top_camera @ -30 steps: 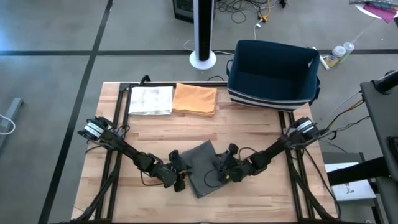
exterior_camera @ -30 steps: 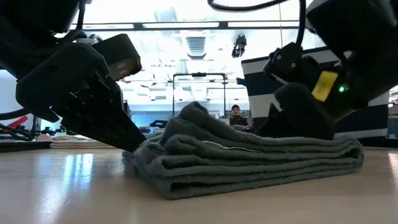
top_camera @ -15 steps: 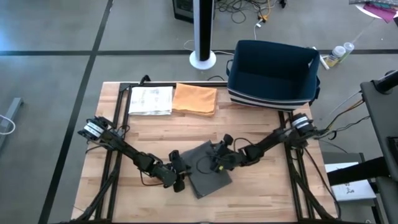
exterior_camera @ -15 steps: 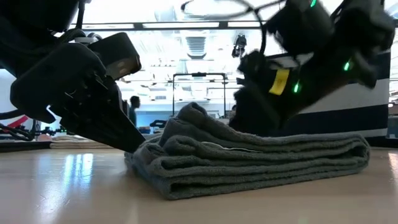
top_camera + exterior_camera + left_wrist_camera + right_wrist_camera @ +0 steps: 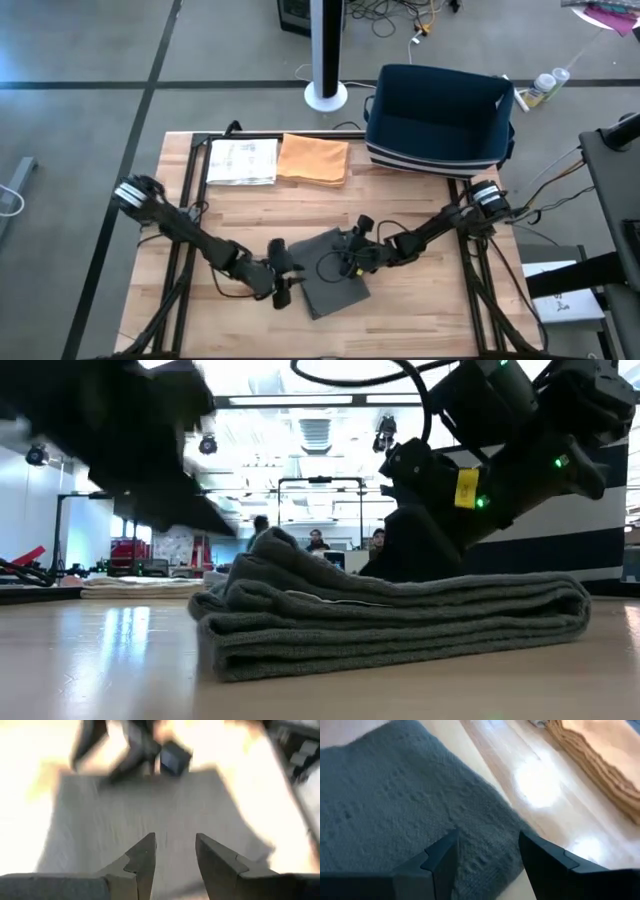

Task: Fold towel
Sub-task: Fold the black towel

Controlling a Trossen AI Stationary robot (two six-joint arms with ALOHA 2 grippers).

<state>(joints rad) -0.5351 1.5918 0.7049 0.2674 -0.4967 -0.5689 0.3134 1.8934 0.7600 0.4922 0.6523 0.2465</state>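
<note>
A grey towel (image 5: 332, 292) lies folded in several layers on the wooden table (image 5: 420, 320), its stacked folds showing in the low view (image 5: 400, 620). My left gripper (image 5: 285, 284) hangs open above and just off the towel's left edge (image 5: 175, 837), with nothing between its fingers. My right gripper (image 5: 349, 261) is open and low over the towel's top near its far corner (image 5: 487, 837). In the low view it stands at the towel's upper surface (image 5: 410, 555). My right gripper sits right at the towel's top layer (image 5: 470, 815), slanting down from the table's right. I cannot tell whether its fingers touch the cloth. Nothing lies between them.
At the far edge lie a folded orange cloth (image 5: 313, 160) and a white folded piece (image 5: 242, 160). A dark blue bin (image 5: 440, 115) stands at the far right. Bare wood lies left and near of the towel. People show in the room behind.
My left gripper has risen from the towel's left edge and now hangs clear above it. My right gripper has slid over the towel's top toward the table's left and far side. The towel's left end has shifted a little further left.
</note>
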